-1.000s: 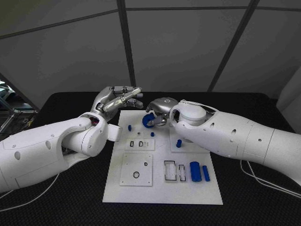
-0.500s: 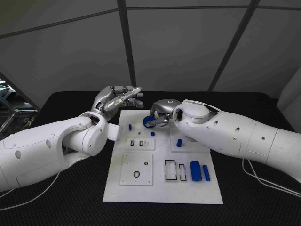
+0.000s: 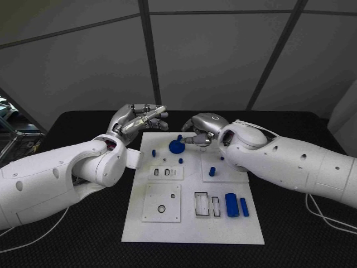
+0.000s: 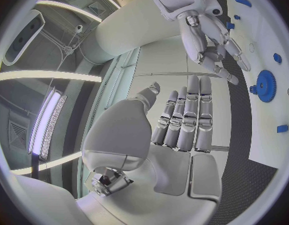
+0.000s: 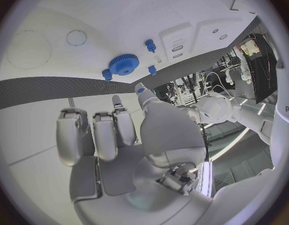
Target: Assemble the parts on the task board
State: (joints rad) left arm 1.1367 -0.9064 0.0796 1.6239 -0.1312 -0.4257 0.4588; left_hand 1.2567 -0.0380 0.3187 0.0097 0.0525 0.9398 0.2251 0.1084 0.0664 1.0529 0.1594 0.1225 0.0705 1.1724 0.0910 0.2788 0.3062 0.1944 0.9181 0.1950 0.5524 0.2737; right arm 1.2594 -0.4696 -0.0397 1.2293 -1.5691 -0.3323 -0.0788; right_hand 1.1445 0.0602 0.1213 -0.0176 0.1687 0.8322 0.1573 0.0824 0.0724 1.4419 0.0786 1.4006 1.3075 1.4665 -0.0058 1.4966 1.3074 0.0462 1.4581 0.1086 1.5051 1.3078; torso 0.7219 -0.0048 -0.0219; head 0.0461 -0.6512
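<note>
Released a moment earlier, the blue gear [image 3: 176,146] lay on the task board [image 3: 193,223] near its far edge as the right hand [image 3: 201,126] drew back empty, fingers closed; the left hand [image 3: 136,118] hovered open beside the board. Seating another part likely came next.

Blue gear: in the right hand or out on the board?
Out. The blue gear lies flat on the task board; the right hand is beside it, fingers empty.

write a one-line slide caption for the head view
Both hands, left and right, hover empty over the white task board's far end beside a blue gear.
</note>
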